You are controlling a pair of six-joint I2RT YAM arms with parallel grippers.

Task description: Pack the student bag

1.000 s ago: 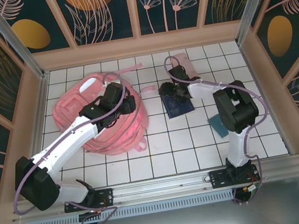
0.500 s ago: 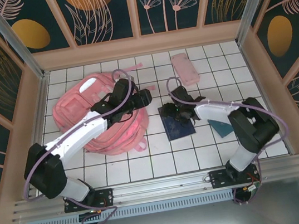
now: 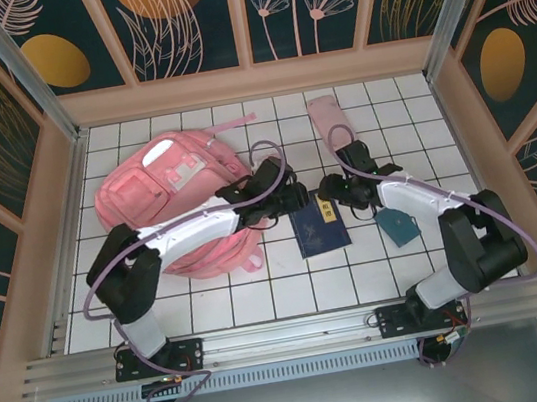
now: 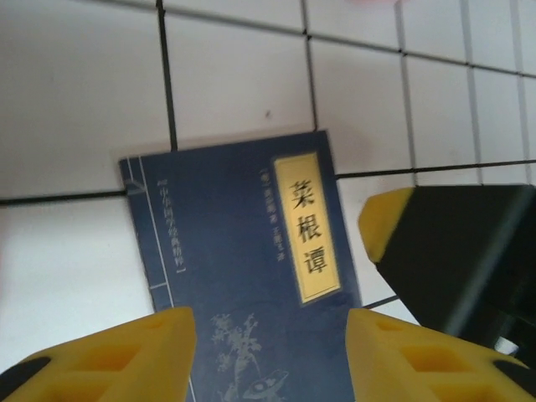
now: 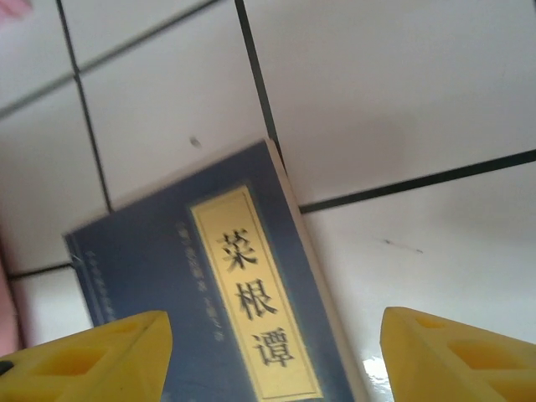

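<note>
On the top camera I see the student bag (image 3: pixel 165 186) lying on the left side of the tiled table (image 3: pixel 292 288). My left gripper (image 3: pixel 298 196) and right gripper (image 3: pixel 332 191) sit close together over the far end of a blue book (image 3: pixel 320 239), just right of the bag.

On the left wrist camera the yellow fingers (image 4: pixel 109 356) stand apart and grip nothing. The book lies flat on the tiles beneath them.

The right wrist camera shows the same there: jaws spread wide, empty, above the book's yellow title label.
</note>
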